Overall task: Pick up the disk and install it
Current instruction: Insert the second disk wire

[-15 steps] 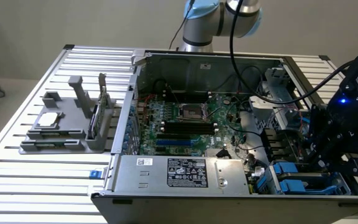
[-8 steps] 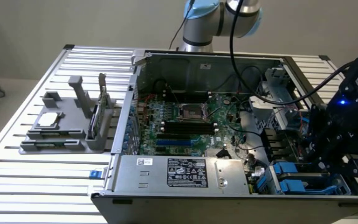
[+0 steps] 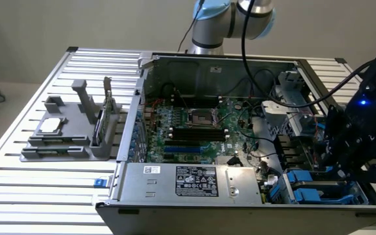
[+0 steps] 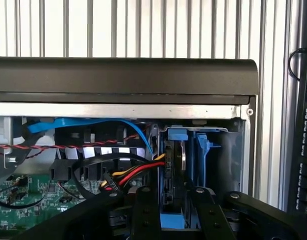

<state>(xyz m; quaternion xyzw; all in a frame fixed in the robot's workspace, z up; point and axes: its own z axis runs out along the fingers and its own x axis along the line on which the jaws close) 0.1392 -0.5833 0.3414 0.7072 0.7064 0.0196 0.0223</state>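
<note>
the gripper (image 4: 176, 212) hangs over the open computer case's (image 3: 201, 66) drive bay, its fingers (image 4: 146, 215) part open above the disk (image 4: 174, 165), which stands on edge in the blue-framed slot.

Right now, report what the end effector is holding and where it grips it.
The end effector holds nothing; the flat rectangular disk with the blue plastic frame stands edge-on in the bay below it.

The computer case (image 3: 207, 147) lies on the table (image 3: 37, 196), a parts holder (image 3: 70, 132) at the exterior view's left. The disk (image 4: 174, 170) stands (on edge) in the case's corner bay, the gripper (image 4: 177, 212) over it.
</note>
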